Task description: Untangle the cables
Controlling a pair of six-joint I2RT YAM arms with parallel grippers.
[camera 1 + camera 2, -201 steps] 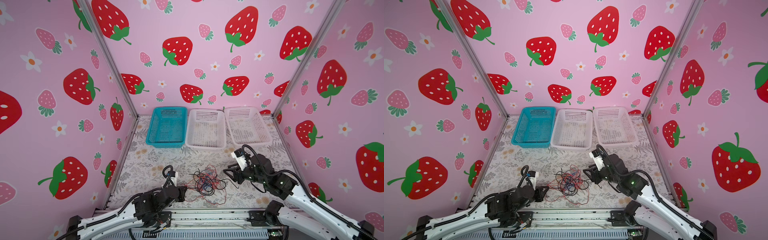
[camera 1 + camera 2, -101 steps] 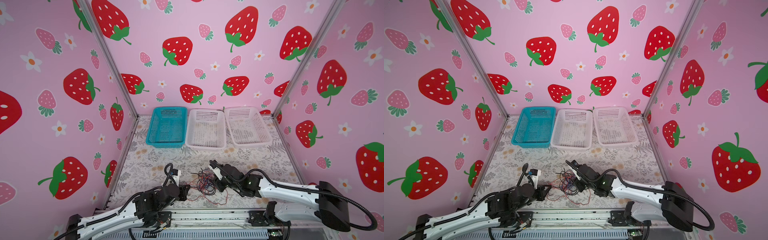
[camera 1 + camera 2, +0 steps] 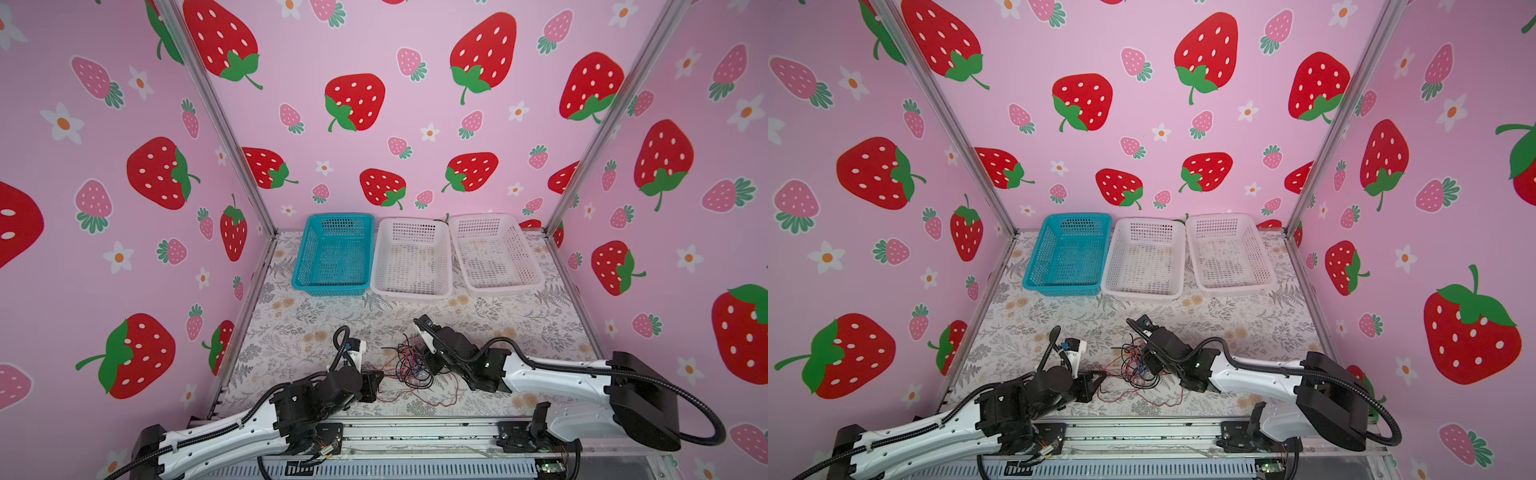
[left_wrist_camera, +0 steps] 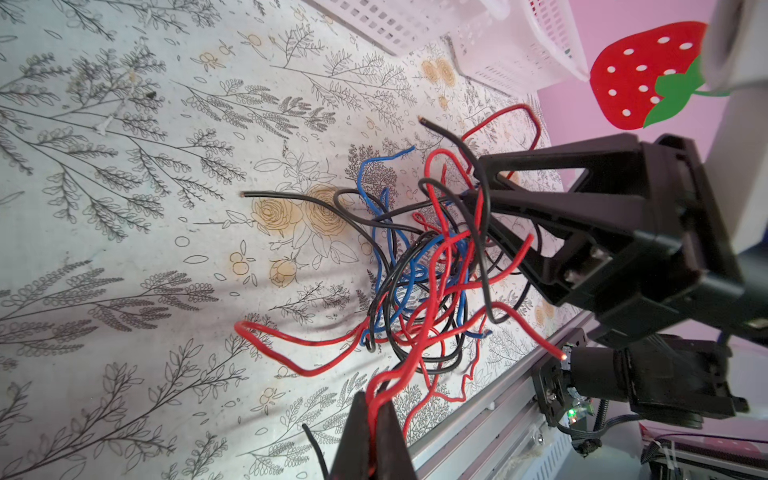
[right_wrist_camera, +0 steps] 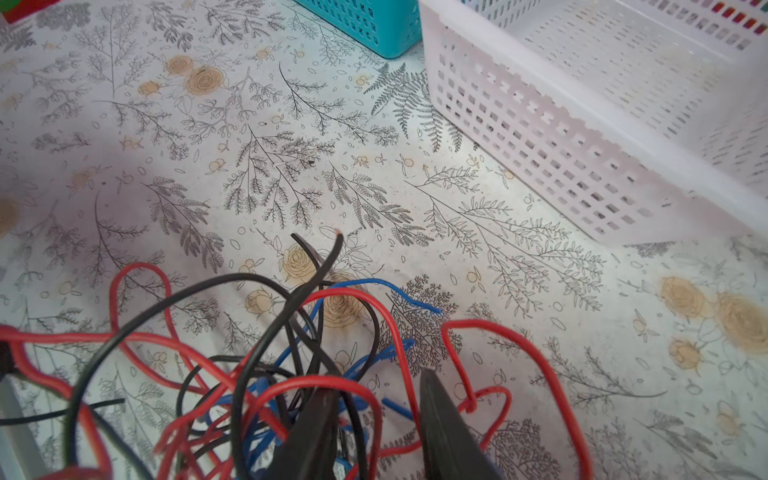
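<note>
The cables are thin red, black and blue wires in one tangle near the table's front edge. My left gripper sits low at the tangle's left side. In the left wrist view it is shut on a red cable that runs up into the cables. My right gripper presses into the tangle from the right. In the right wrist view it is open, and red and blue strands of the cables lie between its fingers. The left wrist view also shows the right gripper with its jaws apart.
A blue basket and two white baskets stand in a row at the back. The metal front rail runs just in front of the tangle's loose red ends. Pink strawberry walls close in three sides.
My right arm has swung in from the right and lowered its gripper into the tangle, with its jaws narrowing. The left gripper has stayed shut on the red cable.
</note>
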